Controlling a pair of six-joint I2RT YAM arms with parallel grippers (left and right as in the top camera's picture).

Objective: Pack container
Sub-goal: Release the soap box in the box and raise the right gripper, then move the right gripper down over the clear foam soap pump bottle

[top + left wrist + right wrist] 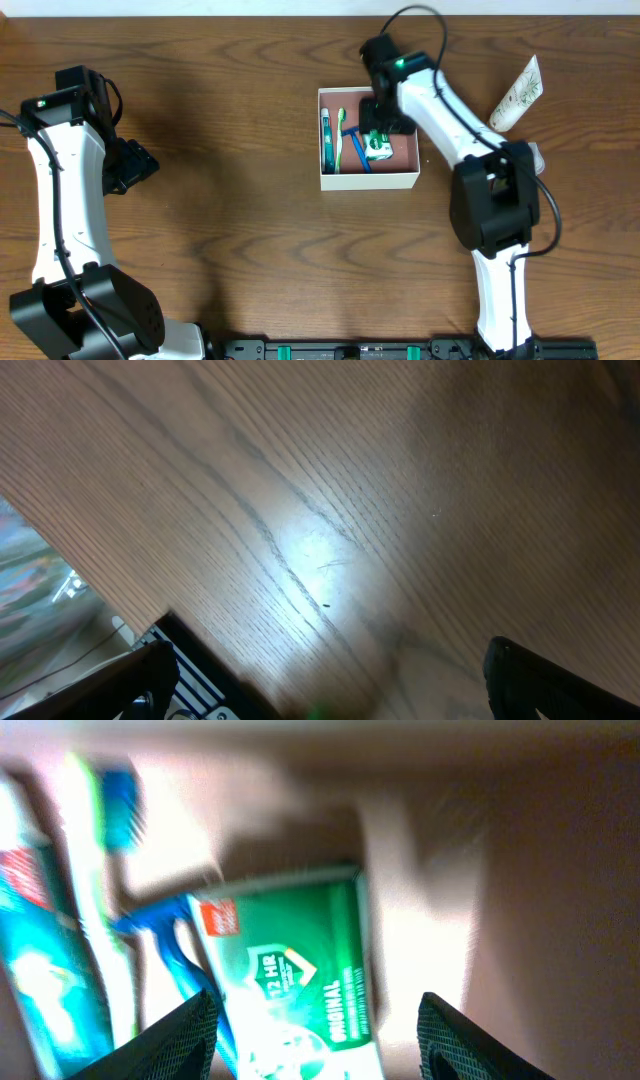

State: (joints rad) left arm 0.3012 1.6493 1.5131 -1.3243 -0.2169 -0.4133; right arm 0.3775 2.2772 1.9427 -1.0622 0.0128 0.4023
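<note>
1. Your tabletop [230, 250] is dark brown wood-grain board. In the left wrist view a pale glare patch lies on it, and past its edge at 8 o'clock the room is only a blur.
2. A black rail with green fittings [330, 351] runs along the 6 o'clock edge of the overhead view, between the two arm bases.
3. The square shallow cardboard container [370, 181], white outside and dusty pink inside, sits open-topped just toward 1 o'clock of the tabletop's middle.
4. Inside it, along the 9 o'clock wall, lies a teal toothpaste tube [326, 140]. Just beside the tube is a green toothbrush [340, 130] with blue bristles.
5. Next comes a slim blue plastic handle [358, 155]; it belongs to a disposable razor. Touching it toward 3 o'clock lies a small green-and-white carton [379, 152]. The pink floor beyond that shows bare.
6. A white soft tube with a leaf print [517, 93] lies on the tabletop at 2 o'clock of the container, well apart from it.
7. Your right claw [378, 122] hangs over the container's inside, above the carton. Its fingers are spread and clasp nothing.
8. Your left claw [140, 162] is far out at 9 o'clock of the container, over plain wood. Its fingers are wide apart with nothing between them.
</note>
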